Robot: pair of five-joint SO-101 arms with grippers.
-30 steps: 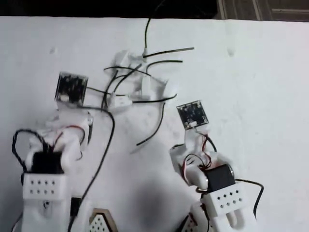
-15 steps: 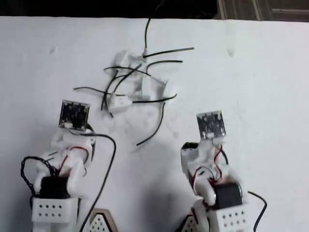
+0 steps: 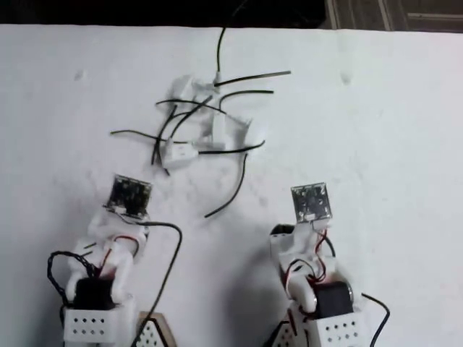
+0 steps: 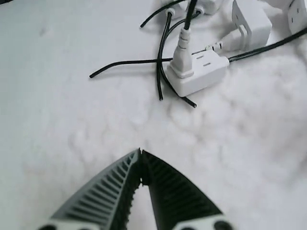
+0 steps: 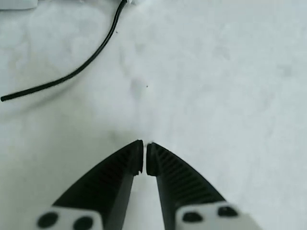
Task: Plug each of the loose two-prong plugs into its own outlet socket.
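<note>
A tangle of white outlet blocks [image 3: 224, 130] and black-corded plugs lies at the middle back of the table. The nearest outlet block [image 4: 204, 72] has a white plug [image 4: 181, 50] standing in it, its black cord running off behind. Another white block [image 4: 249, 24] lies beyond it. My left gripper [image 4: 140, 155] is shut and empty, low over bare table well short of that block. My right gripper [image 5: 144, 146] is also shut and empty over bare table, with a loose black cord [image 5: 72, 72] lying farther off.
The white table [image 3: 391, 130] is open to the right and left of the tangle. One loose black cord [image 3: 230, 189] trails from the cluster towards the arms. Both arm bases stand at the near edge, with a wooden piece [image 3: 148, 332] between them.
Both arms have drawn back from the cluster towards the near edge of the table. The outlet blocks and cords have not moved.
</note>
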